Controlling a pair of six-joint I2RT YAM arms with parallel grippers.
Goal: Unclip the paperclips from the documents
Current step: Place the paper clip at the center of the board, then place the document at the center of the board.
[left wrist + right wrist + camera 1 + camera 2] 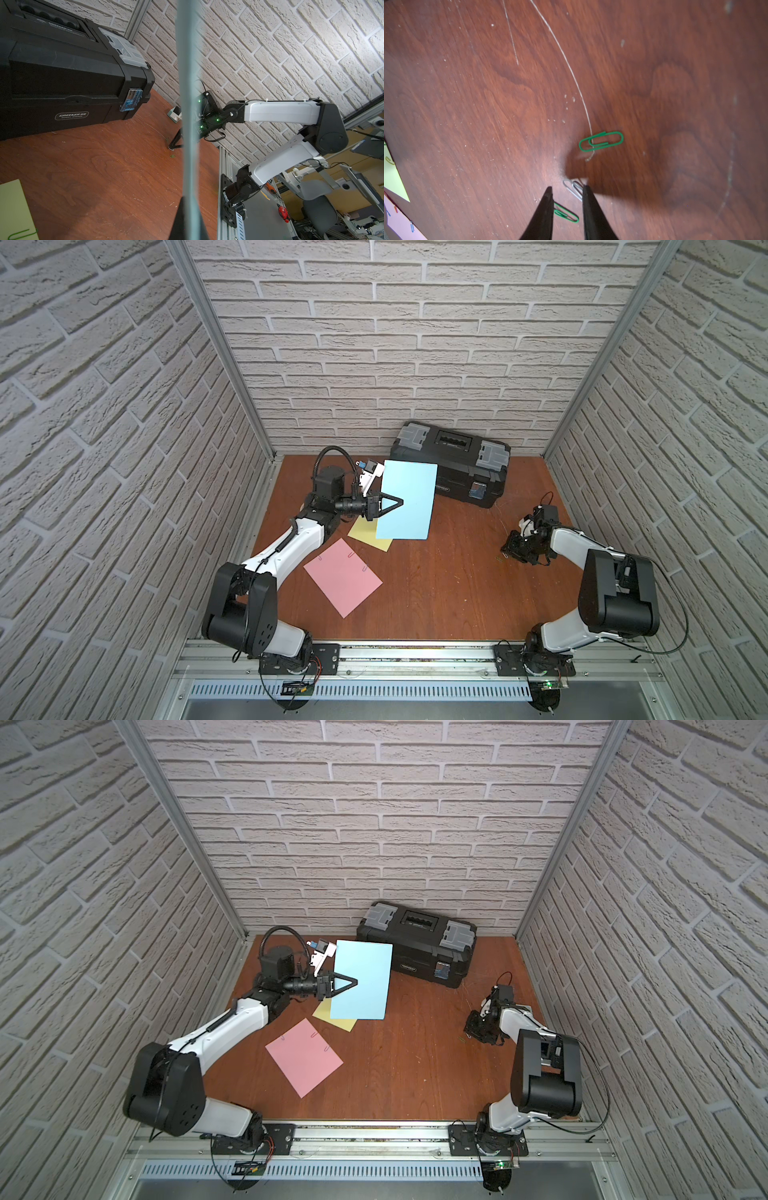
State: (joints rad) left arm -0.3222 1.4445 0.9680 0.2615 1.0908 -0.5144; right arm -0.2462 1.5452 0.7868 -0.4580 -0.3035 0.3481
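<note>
My left gripper (pixel 400 502) (pixel 355 982) is shut on the edge of the light blue document (pixel 409 499) (pixel 188 93) and holds it up above the table. Partly under it lies the yellow document (pixel 368 538), with a green paperclip (pixel 22 233) on its edge. The pink document (pixel 343 576) lies flat with three paperclips (pixel 351 554) along its far edges. My right gripper (pixel 567 189) (pixel 509 551) stands open, low over the table. A silver paperclip (pixel 572 186) lies by one fingertip. One green paperclip (pixel 566 215) lies between the fingers, another (pixel 601 141) just beyond.
A black toolbox (pixel 453 464) (pixel 62 79) stands at the back of the wooden table (pixel 436 593). Brick-patterned walls close in the left, right and back sides. A metal rail (pixel 415 651) carries both arm bases along the front edge.
</note>
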